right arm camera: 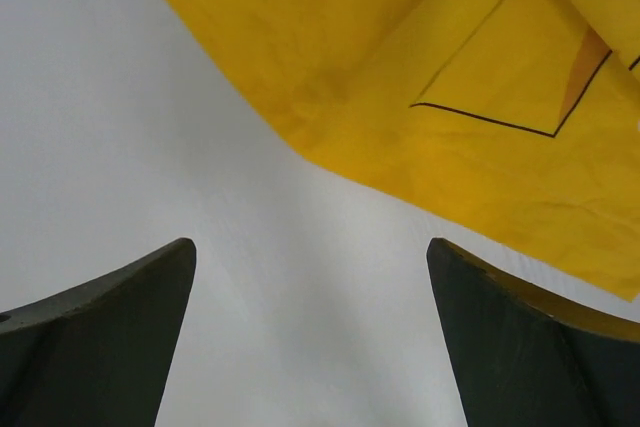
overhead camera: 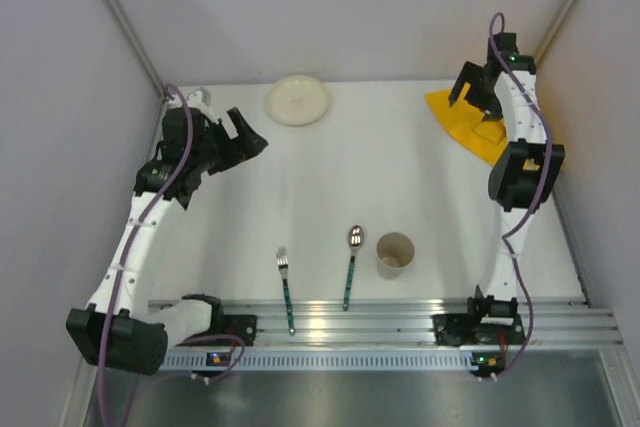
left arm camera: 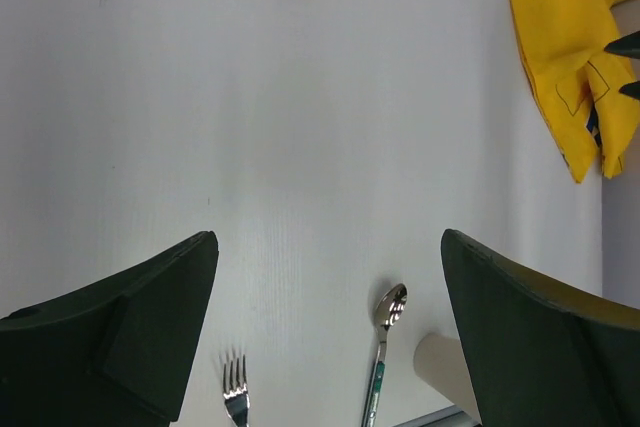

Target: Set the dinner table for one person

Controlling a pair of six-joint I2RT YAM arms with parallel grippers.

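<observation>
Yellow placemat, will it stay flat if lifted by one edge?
Probably floppy: the placemat shows creases and a fold, so it would likely droop. It looks thin and light, so a push may wrinkle it rather than slide it whole.

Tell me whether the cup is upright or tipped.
Upright: the cup stands with its round open mouth facing the overhead camera.

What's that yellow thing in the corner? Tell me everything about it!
It's a yellow-orange placemat, soft like cloth, with thin dark lines drawn on it. It lies rumpled and folded over itself on the white table, at the far right corner. The right end effector hangs open over its edge, not gripping it.
</observation>
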